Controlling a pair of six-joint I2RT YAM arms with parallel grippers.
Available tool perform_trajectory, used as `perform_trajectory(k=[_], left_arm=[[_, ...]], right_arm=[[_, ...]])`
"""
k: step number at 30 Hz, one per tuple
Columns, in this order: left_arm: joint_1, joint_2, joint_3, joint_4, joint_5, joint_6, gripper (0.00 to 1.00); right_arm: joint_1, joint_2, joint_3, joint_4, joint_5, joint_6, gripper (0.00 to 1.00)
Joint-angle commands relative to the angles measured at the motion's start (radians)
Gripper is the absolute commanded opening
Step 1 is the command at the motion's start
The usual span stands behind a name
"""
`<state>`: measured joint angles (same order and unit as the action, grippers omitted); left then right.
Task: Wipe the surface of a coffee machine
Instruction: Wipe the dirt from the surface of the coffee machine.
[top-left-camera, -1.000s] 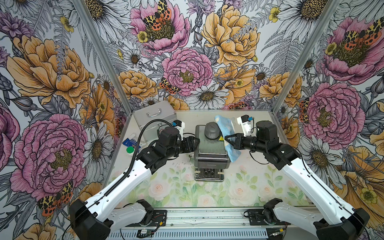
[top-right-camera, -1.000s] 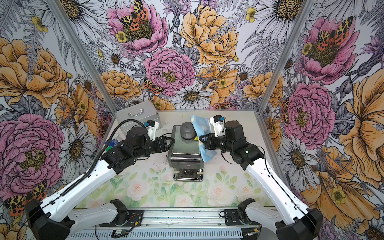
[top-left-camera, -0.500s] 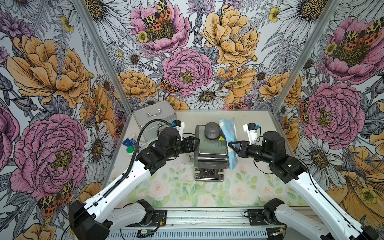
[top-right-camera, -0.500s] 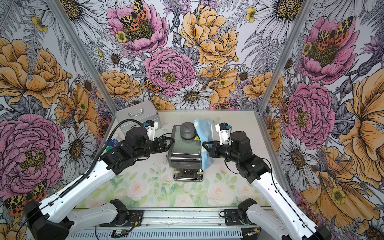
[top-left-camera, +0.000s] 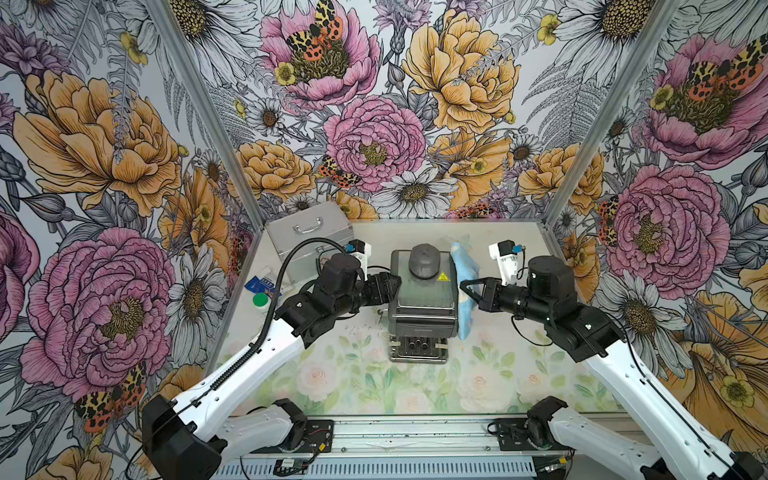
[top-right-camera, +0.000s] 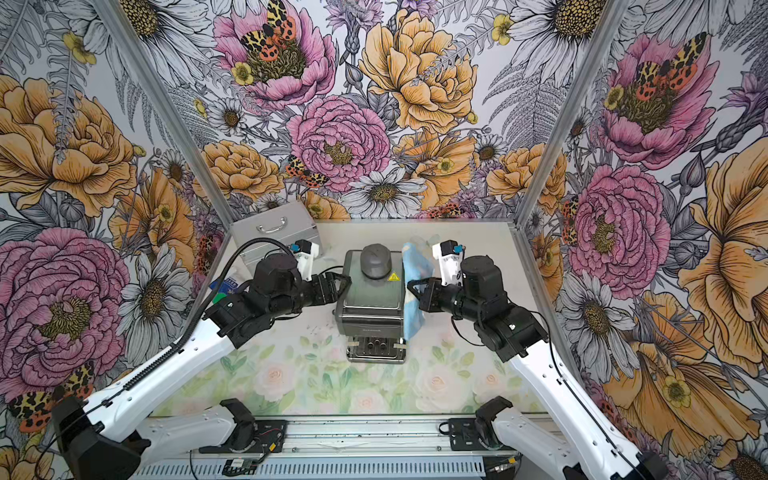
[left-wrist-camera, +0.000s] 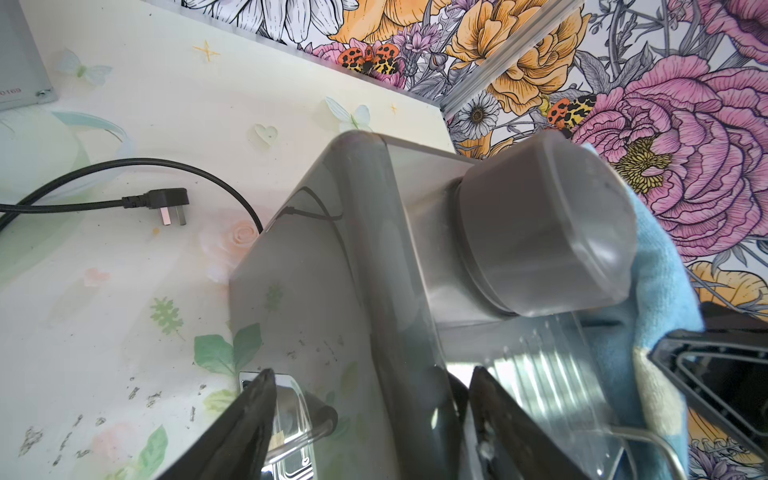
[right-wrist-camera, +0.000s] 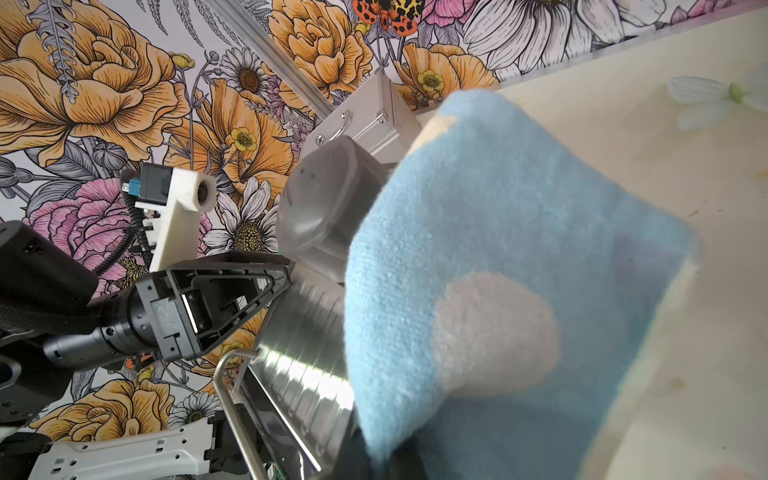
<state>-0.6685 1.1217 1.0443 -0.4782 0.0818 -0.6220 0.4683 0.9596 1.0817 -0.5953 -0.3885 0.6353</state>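
Note:
The coffee machine (top-left-camera: 422, 301) (top-right-camera: 371, 301) stands mid-table in both top views, with its grey knob (top-left-camera: 424, 259) on top and its drip tray (top-left-camera: 417, 349) at the front. My right gripper (top-left-camera: 462, 285) (top-right-camera: 410, 286) is shut on a blue cloth (top-left-camera: 465, 297) (top-right-camera: 413, 299) (right-wrist-camera: 498, 257), which hangs against the machine's right side. The cloth hides these fingers in the right wrist view. My left gripper (top-left-camera: 392, 286) (top-right-camera: 343, 286) (left-wrist-camera: 370, 374) is open at the machine's upper left edge (left-wrist-camera: 374, 270). One finger lies over the top and the other stands beside the side wall.
A silver aluminium case (top-left-camera: 309, 239) (top-right-camera: 274, 230) stands at the back left. The machine's black cord and plug (left-wrist-camera: 166, 203) lie on the table behind my left arm. A green lid (top-left-camera: 261, 300) and a blue packet (top-left-camera: 259, 284) sit by the left wall.
My right arm has drawn back to the right and nearer. The cloth went from lying slantwise over the machine's back right top to hanging down its right side. The left gripper stayed put.

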Motion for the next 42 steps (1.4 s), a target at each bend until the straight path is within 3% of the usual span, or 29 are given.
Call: perform_trajectory(k=[1, 9, 20, 30, 34, 38, 42], left_arm=[[-0.007, 0.011, -0.032, -0.029, -0.016, 0.008, 0.73], [-0.007, 0.012, -0.038, -0.028, -0.016, 0.003, 0.73], [-0.007, 0.018, -0.033, -0.028, -0.030, 0.014, 0.75], [-0.008, 0.002, -0.045, -0.028, -0.019, 0.010, 0.75], [-0.007, 0.000, -0.041, -0.028, -0.017, 0.010, 0.76], [-0.008, -0.002, -0.050, -0.027, -0.021, 0.007, 0.76], [-0.008, -0.006, -0.061, -0.027, -0.038, -0.005, 0.77]], right_arm=[[-0.007, 0.080, 0.092, 0.002, 0.011, -0.068, 0.00], [0.002, 0.265, 0.173, 0.028, -0.039, -0.071, 0.00], [0.013, 0.088, -0.082, 0.057, -0.134, 0.001, 0.00], [0.015, -0.095, -0.226, 0.055, -0.089, 0.080, 0.00], [0.013, -0.077, -0.153, 0.051, -0.065, 0.065, 0.00], [0.018, 0.005, 0.015, 0.056, -0.044, 0.054, 0.00], [0.106, 0.103, 0.176, 0.057, 0.012, 0.018, 0.00]])
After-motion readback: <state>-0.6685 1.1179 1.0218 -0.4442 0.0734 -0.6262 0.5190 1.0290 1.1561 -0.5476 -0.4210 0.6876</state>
